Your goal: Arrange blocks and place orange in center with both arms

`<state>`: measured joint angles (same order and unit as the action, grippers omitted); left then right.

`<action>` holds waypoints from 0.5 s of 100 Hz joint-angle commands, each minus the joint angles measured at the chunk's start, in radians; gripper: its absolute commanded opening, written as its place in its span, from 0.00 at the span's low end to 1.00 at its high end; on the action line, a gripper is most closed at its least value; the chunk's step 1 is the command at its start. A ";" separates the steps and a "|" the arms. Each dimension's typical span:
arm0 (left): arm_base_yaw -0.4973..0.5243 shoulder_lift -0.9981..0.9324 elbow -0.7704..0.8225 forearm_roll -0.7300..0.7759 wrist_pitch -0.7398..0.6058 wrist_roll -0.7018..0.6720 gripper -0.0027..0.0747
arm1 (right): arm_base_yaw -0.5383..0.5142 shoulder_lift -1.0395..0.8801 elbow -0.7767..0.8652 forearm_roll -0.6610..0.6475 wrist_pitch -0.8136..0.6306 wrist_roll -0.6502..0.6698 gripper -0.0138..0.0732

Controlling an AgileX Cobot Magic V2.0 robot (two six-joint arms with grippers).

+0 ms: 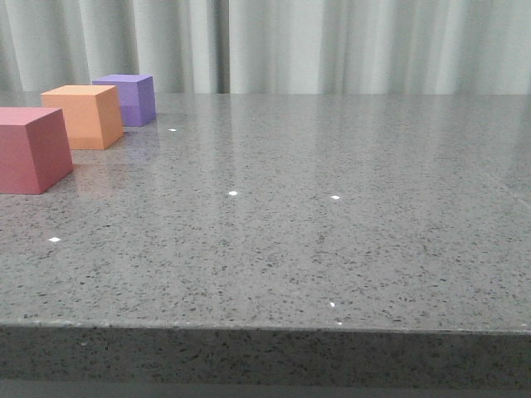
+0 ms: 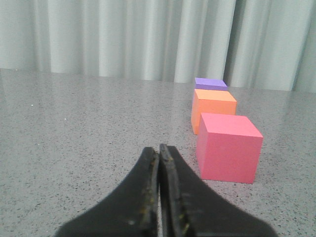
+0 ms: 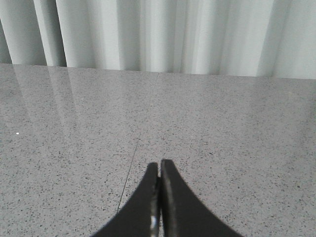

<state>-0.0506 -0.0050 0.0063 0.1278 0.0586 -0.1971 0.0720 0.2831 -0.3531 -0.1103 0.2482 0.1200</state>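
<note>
Viewing 3 blocks in a row, we see the orange cube (image 2: 213,109) w/ the left gripper (image 2: 159,150) nearer, ahead-right of it. Both it & the right gripper (image 3: 159,167) are closed, empty.

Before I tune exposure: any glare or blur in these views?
Front view: small white glints on the glossy table, faint reflections beside the pinkish red cube. Left wrist view: left gripper soft, cubes sharp. Right wrist view: no curtain reflection on the table.

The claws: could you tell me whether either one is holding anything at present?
Nothing is held: the left claw and right claw are both shut on nothing.
</note>
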 commanded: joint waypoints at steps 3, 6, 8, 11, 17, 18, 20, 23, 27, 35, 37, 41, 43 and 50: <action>0.001 -0.032 0.042 0.000 -0.086 -0.005 0.01 | -0.005 0.007 -0.025 -0.013 -0.083 -0.007 0.08; 0.001 -0.032 0.042 0.000 -0.086 -0.005 0.01 | -0.005 0.007 -0.025 -0.013 -0.083 -0.007 0.08; 0.001 -0.032 0.042 0.000 -0.086 -0.005 0.01 | -0.005 0.007 -0.025 -0.013 -0.083 -0.007 0.08; 0.001 -0.032 0.042 0.000 -0.086 -0.005 0.01 | -0.005 0.007 -0.025 -0.013 -0.083 -0.007 0.08; 0.001 -0.032 0.042 0.000 -0.086 -0.005 0.01 | -0.005 0.007 -0.025 -0.013 -0.083 -0.007 0.08; 0.001 -0.032 0.042 0.000 -0.086 -0.005 0.01 | -0.005 0.007 -0.025 -0.013 -0.083 -0.007 0.08; 0.001 -0.032 0.042 0.000 -0.086 -0.005 0.01 | -0.005 0.007 -0.025 -0.013 -0.083 -0.007 0.08; 0.001 -0.032 0.042 0.000 -0.086 -0.005 0.01 | -0.005 0.007 -0.025 -0.013 -0.083 -0.007 0.08; 0.001 -0.032 0.042 0.000 -0.086 -0.005 0.01 | -0.005 0.007 -0.025 -0.013 -0.083 -0.007 0.08; 0.001 -0.032 0.042 0.000 -0.086 -0.005 0.01 | -0.005 0.007 -0.025 -0.013 -0.083 -0.007 0.08; 0.001 -0.032 0.042 0.000 -0.086 -0.005 0.01 | -0.005 0.007 -0.025 -0.013 -0.083 -0.007 0.08; 0.001 -0.032 0.042 0.000 -0.086 -0.005 0.01 | -0.005 0.007 -0.022 -0.013 -0.084 -0.007 0.08; 0.001 -0.032 0.042 0.000 -0.086 -0.005 0.01 | -0.005 0.007 -0.022 -0.013 -0.084 -0.007 0.08; 0.001 -0.032 0.042 0.000 -0.086 -0.005 0.01 | -0.005 0.003 -0.020 -0.013 -0.086 -0.007 0.08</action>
<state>-0.0506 -0.0050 0.0063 0.1278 0.0586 -0.1971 0.0720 0.2831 -0.3509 -0.1103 0.2482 0.1200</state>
